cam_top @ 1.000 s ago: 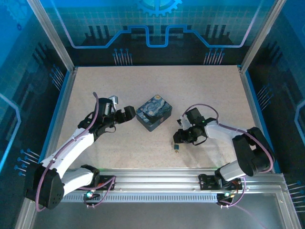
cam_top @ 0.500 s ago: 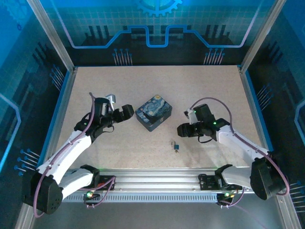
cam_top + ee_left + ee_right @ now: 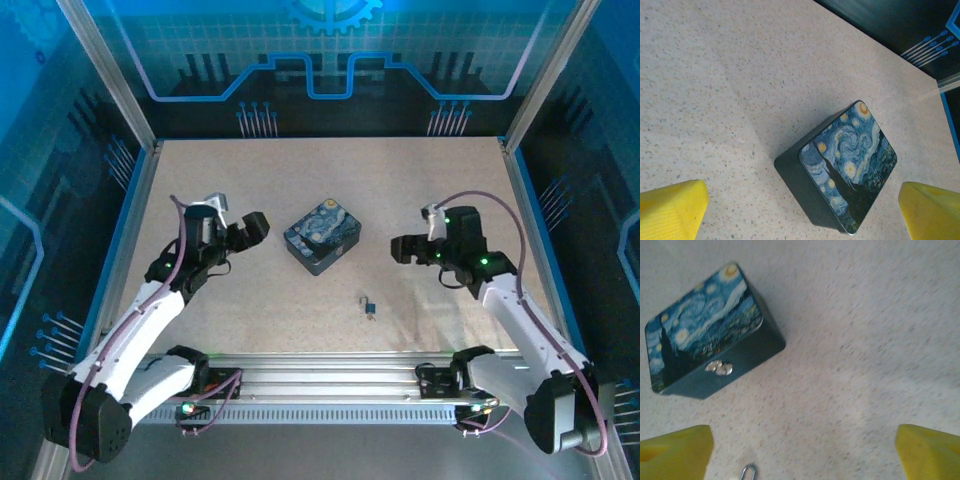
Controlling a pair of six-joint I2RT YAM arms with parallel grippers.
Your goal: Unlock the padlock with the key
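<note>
The padlock (image 3: 368, 303) is a tiny dark, glinting lock lying free on the table, near the front and right of centre. A thin sliver at its near end is the key (image 3: 372, 314); I cannot tell if it sits in the lock. In the right wrist view the padlock's silver shackle (image 3: 749, 472) peeks in at the bottom edge. My right gripper (image 3: 400, 248) hangs open above and to the right of the padlock, its yellow fingertips (image 3: 675, 452) wide apart around bare table. My left gripper (image 3: 250, 228) is open, left of the tin.
A dark-blue starry-night tin (image 3: 322, 235) stands between the two grippers, its lid (image 3: 847, 157) closed and a small silver clasp (image 3: 719, 368) on one side. Aluminium rails (image 3: 330, 385) run along the near edge, and blue walls enclose the table.
My right gripper has opened and pulled back up and to the right, leaving the padlock on the table. The left arm has drawn back a little to the left.
</note>
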